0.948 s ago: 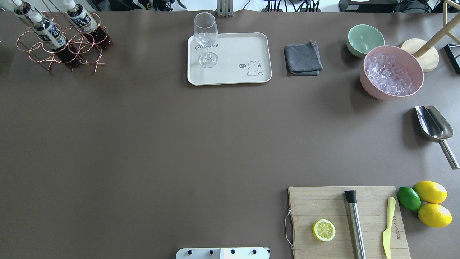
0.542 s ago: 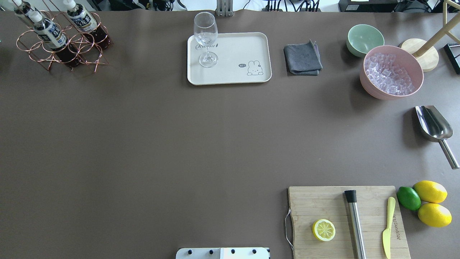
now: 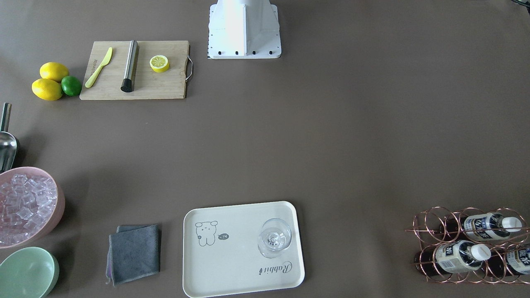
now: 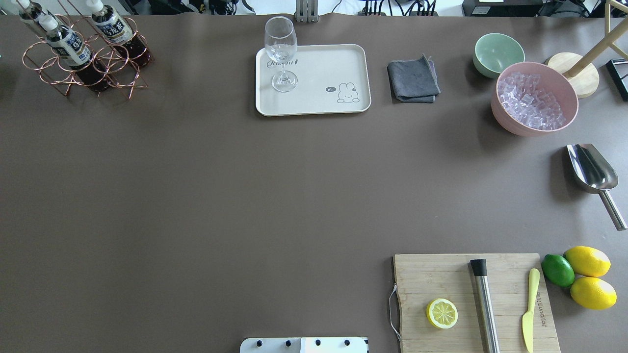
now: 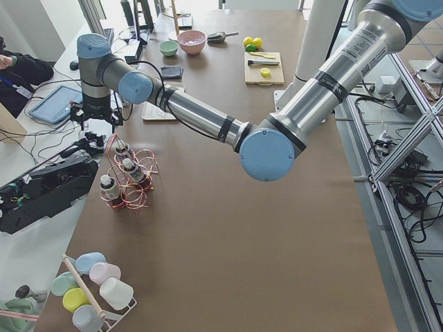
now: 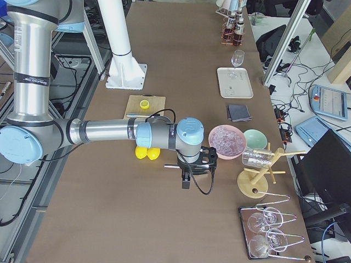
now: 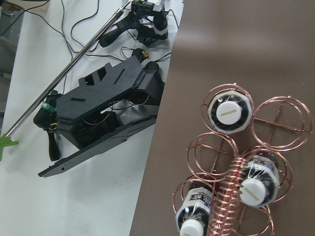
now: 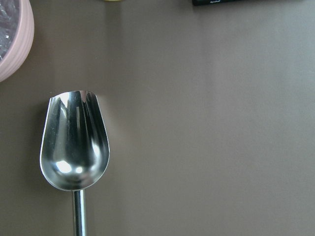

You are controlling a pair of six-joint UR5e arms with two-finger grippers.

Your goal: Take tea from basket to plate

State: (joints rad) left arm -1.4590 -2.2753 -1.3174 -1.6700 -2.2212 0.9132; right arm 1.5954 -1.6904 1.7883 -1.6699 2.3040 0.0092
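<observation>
The copper wire basket (image 4: 49, 68) stands at the table's far left corner and holds three tea bottles (image 4: 68, 46) with white caps. It also shows in the front view (image 3: 430, 231) and low right in the left wrist view (image 7: 283, 115). The cream plate (image 4: 319, 98) lies at the far middle, with a wine glass (image 4: 281, 54) standing on it. My left gripper (image 5: 97, 117) hovers above the basket; it is open. My right gripper (image 6: 187, 178) hangs over the metal scoop (image 8: 74, 142); it is open too.
A grey cloth (image 4: 413, 79), a green bowl (image 4: 498, 53) and a pink bowl of ice (image 4: 534, 98) sit right of the plate. A cutting board (image 4: 471, 299) with a lemon half, a metal rod and a knife lies at the near right, beside lemons (image 4: 587, 261).
</observation>
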